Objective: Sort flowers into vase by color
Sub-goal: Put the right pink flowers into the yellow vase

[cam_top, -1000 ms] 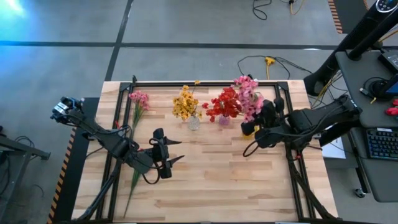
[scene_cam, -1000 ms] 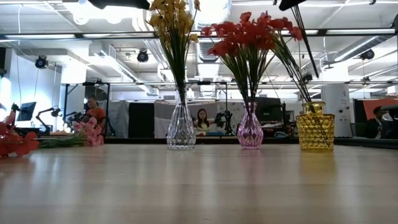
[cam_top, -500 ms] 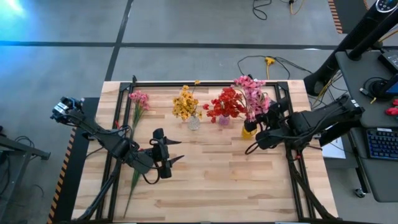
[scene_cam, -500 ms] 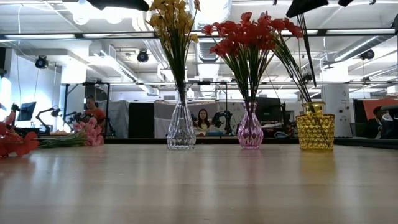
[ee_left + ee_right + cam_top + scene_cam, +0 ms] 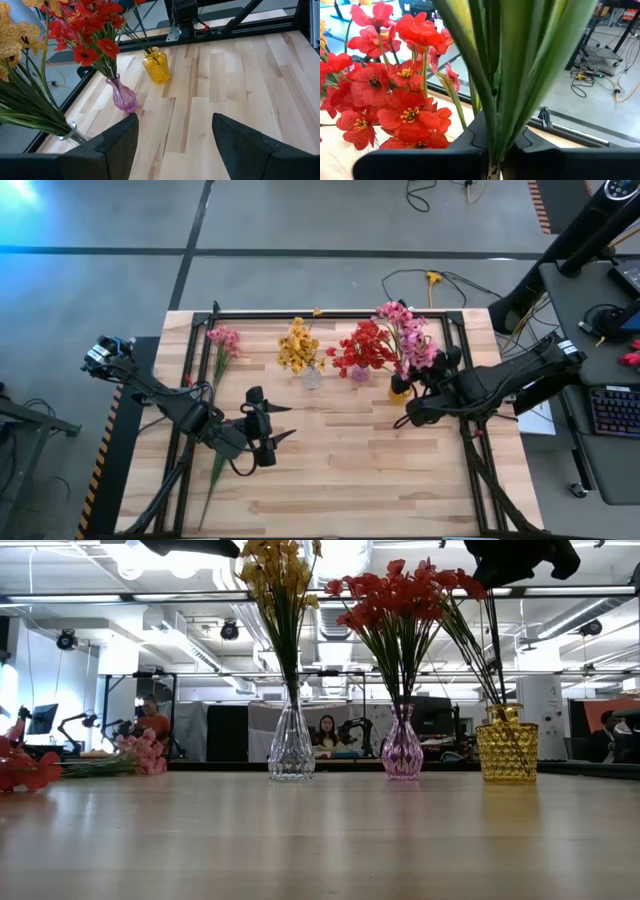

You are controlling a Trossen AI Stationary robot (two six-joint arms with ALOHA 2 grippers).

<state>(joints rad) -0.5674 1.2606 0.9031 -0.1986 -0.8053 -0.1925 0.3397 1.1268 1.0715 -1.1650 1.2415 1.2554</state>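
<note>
The right gripper (image 5: 424,385) clenched pink flower stems (image 5: 500,75) directly above the yellow vase (image 5: 507,743); a crooked descent could tip it. Left gripper (image 5: 172,145) hung released.

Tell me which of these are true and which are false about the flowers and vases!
1. The red flowers stand in the pink vase. True.
2. The yellow flowers lie flat on the table. False: they stand in the clear vase.
3. The right gripper is shut on green stems of the pink flowers over the yellow vase. True.
4. The left gripper holds a flower. False: it is open and empty, over the bare table.
5. A pink sprig lies on the table's left side. True.
</note>
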